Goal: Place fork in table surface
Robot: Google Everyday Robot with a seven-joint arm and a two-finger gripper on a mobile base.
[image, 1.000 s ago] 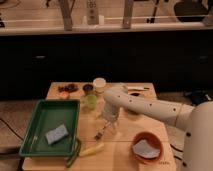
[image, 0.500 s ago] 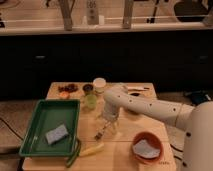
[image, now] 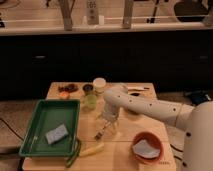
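The gripper (image: 109,126) hangs low over the tan table surface (image: 118,153), by the fork (image: 100,133). Whether it grips is unclear. A dark wall (image: 150,60) stands behind.

You see a white arm (image: 150,107) with small dark dots on it. Its pale gripper (image: 108,121) hangs low over the light tan wooden surface (image: 125,157), right by a greyish fork (image: 100,133) with a darker end. The tray (image: 35,125) is green, and the sponge (image: 56,134) in it is grey-blue. The bowl (image: 158,142) is orange, with a pale cloth (image: 145,148) inside. A curved yellow-green thing (image: 85,151) lies beside the tray.
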